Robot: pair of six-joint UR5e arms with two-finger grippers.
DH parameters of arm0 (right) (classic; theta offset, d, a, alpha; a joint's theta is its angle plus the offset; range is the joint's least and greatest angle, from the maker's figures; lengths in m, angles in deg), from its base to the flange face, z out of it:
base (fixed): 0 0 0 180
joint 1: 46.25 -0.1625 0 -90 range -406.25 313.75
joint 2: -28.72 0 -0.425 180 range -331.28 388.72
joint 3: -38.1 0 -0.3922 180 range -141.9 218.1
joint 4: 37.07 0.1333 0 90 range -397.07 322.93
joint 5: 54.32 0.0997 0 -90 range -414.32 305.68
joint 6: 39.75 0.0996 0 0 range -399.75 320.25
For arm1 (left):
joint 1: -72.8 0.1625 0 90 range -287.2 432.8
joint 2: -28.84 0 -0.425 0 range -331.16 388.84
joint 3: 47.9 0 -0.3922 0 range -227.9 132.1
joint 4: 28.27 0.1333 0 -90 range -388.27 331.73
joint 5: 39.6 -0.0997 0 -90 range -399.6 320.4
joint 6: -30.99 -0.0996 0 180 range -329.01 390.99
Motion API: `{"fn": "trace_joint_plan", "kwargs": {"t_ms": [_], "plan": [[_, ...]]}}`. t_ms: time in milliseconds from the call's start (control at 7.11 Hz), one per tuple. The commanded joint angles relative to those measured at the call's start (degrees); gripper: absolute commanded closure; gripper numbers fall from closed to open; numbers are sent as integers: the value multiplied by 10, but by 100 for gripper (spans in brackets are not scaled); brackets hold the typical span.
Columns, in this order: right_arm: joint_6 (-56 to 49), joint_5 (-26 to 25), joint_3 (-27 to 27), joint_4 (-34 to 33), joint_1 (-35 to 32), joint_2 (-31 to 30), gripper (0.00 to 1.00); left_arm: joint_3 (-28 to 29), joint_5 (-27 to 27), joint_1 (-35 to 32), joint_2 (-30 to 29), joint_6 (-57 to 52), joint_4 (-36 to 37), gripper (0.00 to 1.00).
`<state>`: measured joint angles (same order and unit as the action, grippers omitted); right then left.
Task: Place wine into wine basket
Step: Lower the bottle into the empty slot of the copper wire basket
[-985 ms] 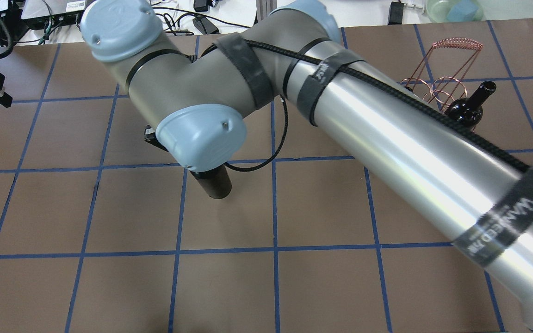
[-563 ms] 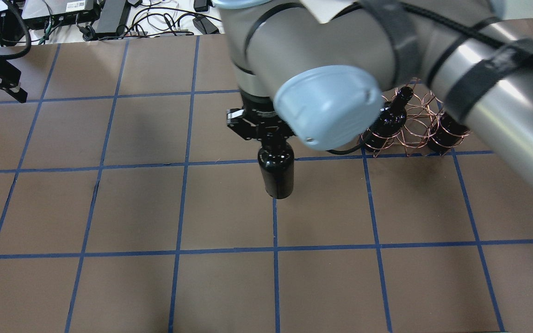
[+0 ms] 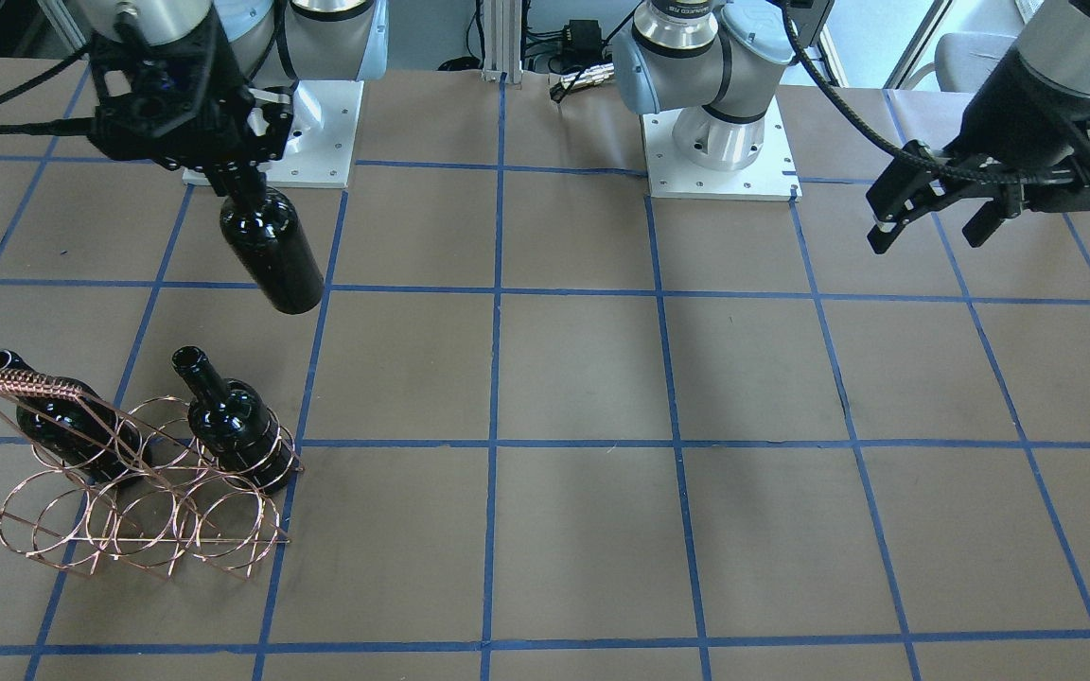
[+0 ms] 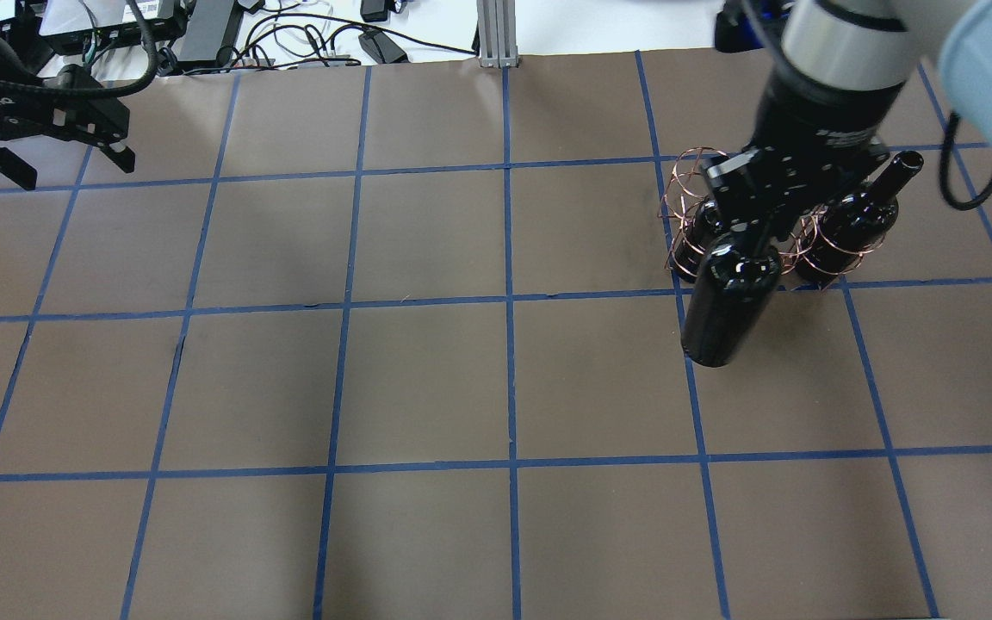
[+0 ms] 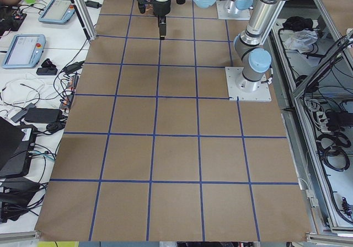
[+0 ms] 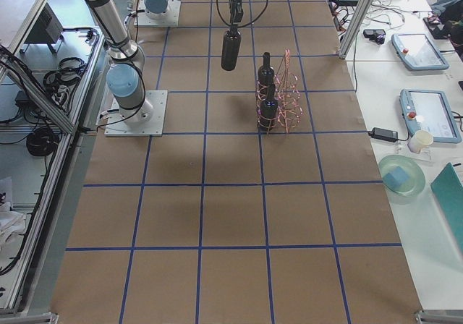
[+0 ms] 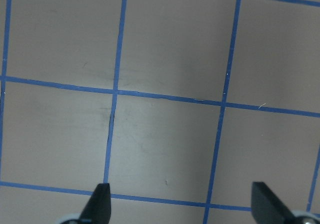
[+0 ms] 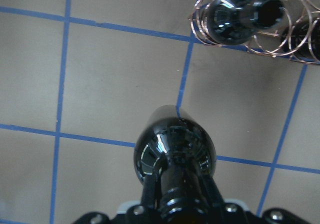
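The wine (image 3: 271, 251) is hanging neck-up in the air, clear of the bench (image 3: 602, 378), on the robot's side of the wine basket (image 3: 129, 515) and not yet inside it. The right gripper (image 3: 237, 184) is clamping the bottle by its neck, with its fingers closed tight around the glass just under the lip, and the dark body is dangling below with a slight lean. In the right wrist view the bottle's shoulder (image 8: 175, 151) is filling the lower middle of the picture, with the basket's copper rings showing at the upper right corner.

The wine basket is standing on the bench with its wrapped handle up. Two matching black bottles are already sitting in its rings: one bottle (image 3: 228, 426) at the end nearer the table's middle and another bottle (image 3: 53, 416) at the far end, partly under the handle.

Well away from the basket, at the opposite side of the bench, the left gripper (image 3: 928, 222) is hovering above the surface with its fingers spread wide and nothing between them.
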<state>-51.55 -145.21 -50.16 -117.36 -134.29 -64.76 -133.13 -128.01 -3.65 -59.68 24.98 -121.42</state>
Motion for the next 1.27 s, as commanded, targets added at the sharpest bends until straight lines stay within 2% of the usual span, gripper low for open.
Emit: {"fn": "trace_joint_plan", "kwargs": {"t_ms": [0,281,563,844,1126], "plan": [[-85,4,2,-6,118,-5,100,-11,0,-50,4,21,8,0],[-80,18,19,-63,118,29,100,-14,0,-81,-3,52,19,0],[-79,22,76,-71,116,82,100,-14,3,-91,-3,55,31,0],[-75,40,79,-97,116,105,100,-21,-5,-115,-1,56,31,0],[-81,35,78,-111,116,119,100,-22,3,-117,1,56,31,0]]}}
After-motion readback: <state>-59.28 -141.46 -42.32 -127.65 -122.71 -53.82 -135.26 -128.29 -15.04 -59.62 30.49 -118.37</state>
